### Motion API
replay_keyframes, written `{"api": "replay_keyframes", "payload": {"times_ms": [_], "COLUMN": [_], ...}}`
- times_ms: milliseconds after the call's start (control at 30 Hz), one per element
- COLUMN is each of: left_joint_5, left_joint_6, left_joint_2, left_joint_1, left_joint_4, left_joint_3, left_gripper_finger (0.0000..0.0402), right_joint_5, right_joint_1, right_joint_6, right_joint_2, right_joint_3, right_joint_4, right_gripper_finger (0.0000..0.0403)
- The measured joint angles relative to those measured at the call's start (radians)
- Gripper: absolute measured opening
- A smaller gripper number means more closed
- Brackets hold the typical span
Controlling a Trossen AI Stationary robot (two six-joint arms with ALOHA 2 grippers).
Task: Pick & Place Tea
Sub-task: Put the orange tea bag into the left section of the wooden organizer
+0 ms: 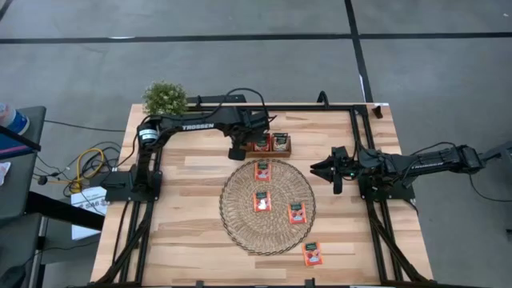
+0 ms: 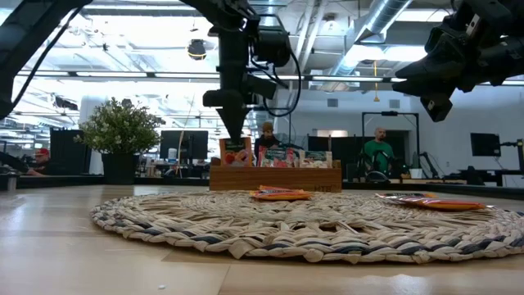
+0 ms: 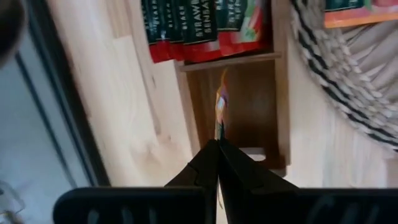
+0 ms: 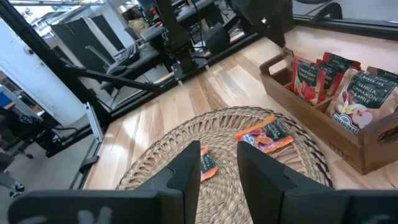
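My left gripper point(image 1: 238, 152) point(image 3: 218, 144) points steeply down over the left end of the small wooden tray point(image 1: 272, 153) point(image 2: 274, 179), shut on one red-orange tea sachet point(image 3: 219, 109). The tray compartment point(image 3: 249, 99) below it is bare. The other compartments hold upright sachets point(image 3: 199, 25) point(image 4: 308, 81). Three sachets point(image 1: 262, 170) point(image 1: 262, 201) point(image 1: 297, 212) lie flat on the round woven mat point(image 1: 240, 216), and one point(image 1: 312, 254) lies on the table near the front edge. My right gripper point(image 1: 324, 168) point(image 4: 217, 168) hovers open at the mat's right side. My left gripper pinches the sachet's upper edge point(image 3: 218, 134) between its two fingertips, coming from above and pointing steeply down. The sachet hangs upright below the fingers, edge-on to the wrist camera, over the tray's bare end compartment. The tray's wall point(image 2: 237, 176) hides its lower end.
A potted plant point(image 1: 165, 98) stands at the table's far left corner. The black frame rails point(image 1: 376, 224) run along both sides of the table. Bare wood lies left of the mat and along the near edge. People sit in the room behind the table.
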Motion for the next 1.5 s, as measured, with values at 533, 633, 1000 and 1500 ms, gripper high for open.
{"api": "replay_keyframes", "payload": {"times_ms": [533,633,1000,1500], "left_joint_5": [0.026,0.026,0.041,0.045], "left_joint_6": [0.003,0.002,0.013,0.017], "left_joint_2": [0.047,0.047,0.047,0.047], "left_joint_1": [0.049,0.049,0.049,0.063], "left_joint_4": [0.034,0.042,0.1,0.099], "left_joint_3": [0.0,0.0,0.0,0.0], "left_gripper_finger": [0.0,0.0,0.0,0.0063], "right_joint_5": [0.0,0.0,-0.002,-0.004], "right_joint_1": [0.0,0.0,0.0,0.0], "right_joint_6": [0.0,0.0,0.0,0.001], "right_joint_2": [-0.001,-0.001,-0.001,-0.001], "right_joint_3": [0.0,0.0,0.0,0.0], "right_joint_4": [0.0,0.0,0.0,0.0], "right_gripper_finger": [0.0098,0.0098,0.0098,0.0098]}}
